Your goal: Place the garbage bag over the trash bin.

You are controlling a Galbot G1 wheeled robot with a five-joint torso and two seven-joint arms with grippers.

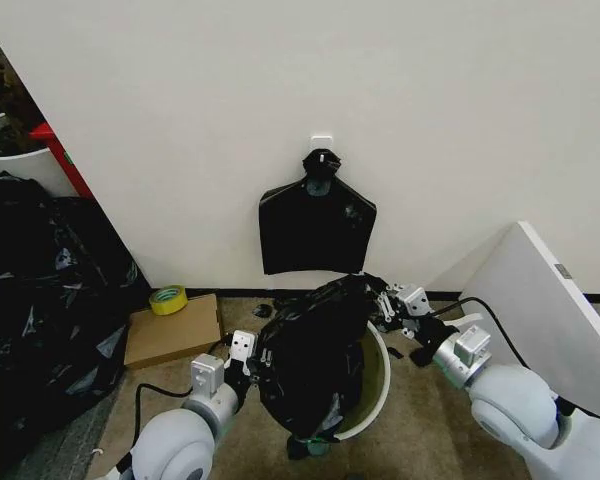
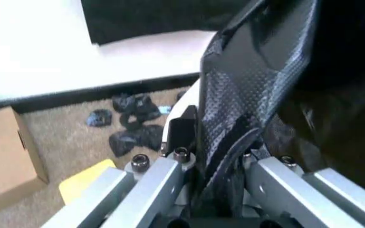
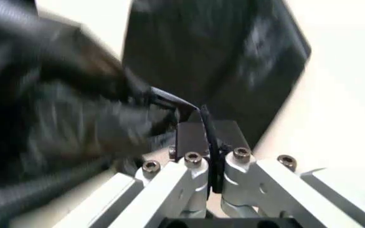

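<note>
The garbage bag (image 1: 312, 352) hangs bunched over the near-left part of the trash bin (image 1: 379, 395), which stands on the carpeted floor (image 1: 430, 440) close to the wall (image 1: 280, 80); the bin's white rim and pale inner wall show on the right side, while black plastic drapes across the left rim and down the front of the bin. The 2 arms hold the bag from opposite sides. The left tool (image 1: 252, 362) is at the bag's left edge, just beside the bin, and in the left wrist view its fingers (image 2: 181, 133) are pressed together on a fold of the dimpled black film (image 2: 258, 80). The right tool (image 1: 383, 303) is at the bag's upper right, above the bin's far rim, and the right wrist view shows its fingers (image 3: 198, 135) closed on a thin edge of the plastic (image 3: 74, 118). On the wall behind hangs a flat black bundle (image 1: 316, 228) with a knotted top. Left of the bin lie a cardboard box (image 1: 173, 330) with a roll of yellow tape (image 1: 167, 298) on it, and beyond that a heap of black plastic (image 1: 40, 300). A white panel (image 1: 550, 300) leans at the right.
</note>
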